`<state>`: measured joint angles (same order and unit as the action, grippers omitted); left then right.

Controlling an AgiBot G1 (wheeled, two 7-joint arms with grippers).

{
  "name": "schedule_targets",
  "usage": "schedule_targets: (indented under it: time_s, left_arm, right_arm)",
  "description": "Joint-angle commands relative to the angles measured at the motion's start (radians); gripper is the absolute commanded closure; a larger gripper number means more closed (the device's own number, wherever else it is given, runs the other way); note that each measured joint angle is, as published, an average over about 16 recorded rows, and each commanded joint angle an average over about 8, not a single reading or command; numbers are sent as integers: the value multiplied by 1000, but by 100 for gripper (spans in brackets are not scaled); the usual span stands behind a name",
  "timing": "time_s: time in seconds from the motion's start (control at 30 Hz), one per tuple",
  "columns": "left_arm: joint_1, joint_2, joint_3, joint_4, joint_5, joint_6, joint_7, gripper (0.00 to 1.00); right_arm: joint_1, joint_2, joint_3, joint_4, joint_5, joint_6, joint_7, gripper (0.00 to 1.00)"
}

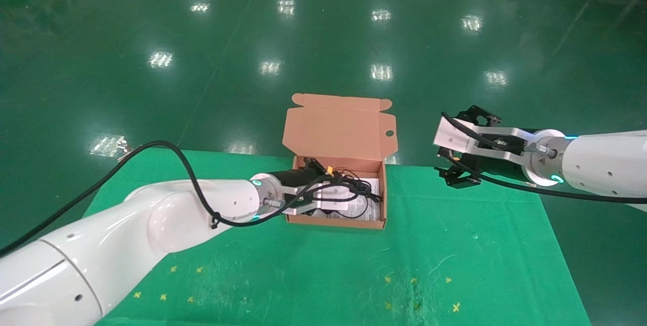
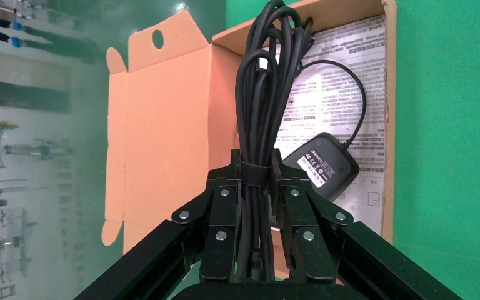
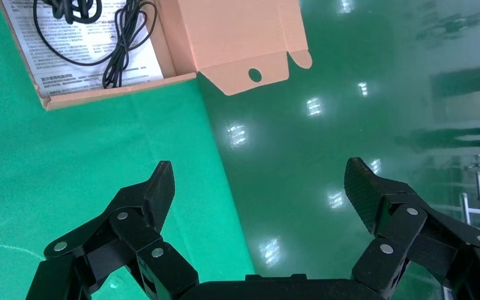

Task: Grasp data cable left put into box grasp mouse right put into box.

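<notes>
The salmon-brown box (image 1: 333, 222) stands open on the green table, lid (image 1: 338, 126) upright at the back. My left gripper (image 1: 323, 177) hangs over the box and is shut on the data cable (image 2: 269, 75), a long black bundle bound by a strap, held between the fingers (image 2: 224, 212) and reaching over the white leaflet (image 2: 344, 87). The black mouse (image 2: 323, 165) lies belly-up on the leaflet inside the box, and its thin cord (image 3: 122, 37) is coiled beside it. My right gripper (image 1: 455, 146) is open and empty, raised over the table's far right edge, away from the box (image 3: 119, 87).
The green table cloth (image 1: 455, 245) carries small yellow cross marks (image 1: 456, 307) near the front. The shiny green floor (image 1: 323, 38) lies beyond the far edge. My left arm's black hose (image 1: 167, 146) arches over the table's left side.
</notes>
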<state>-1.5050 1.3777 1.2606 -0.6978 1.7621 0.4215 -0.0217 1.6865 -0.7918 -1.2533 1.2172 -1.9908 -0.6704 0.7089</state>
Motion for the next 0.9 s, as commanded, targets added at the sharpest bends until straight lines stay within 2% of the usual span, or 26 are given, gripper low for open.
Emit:
schedule_targets:
  time_s: [0.03, 0.53, 0.9]
  left_arm:
    - [-1, 1, 10, 3, -3, -6, 0, 0]
    - [-4, -23, -9, -31, -1, -6, -4, 0]
    - [-100, -26, -18, -8, 35, -105, -29, 0]
  right_arm:
    - [0, 4, 0, 6, -3, -1, 3, 0]
    - [3, -4, 2, -5, 2, 2, -2, 0]
    - [111, 4, 39, -4, -48, 2, -16, 0]
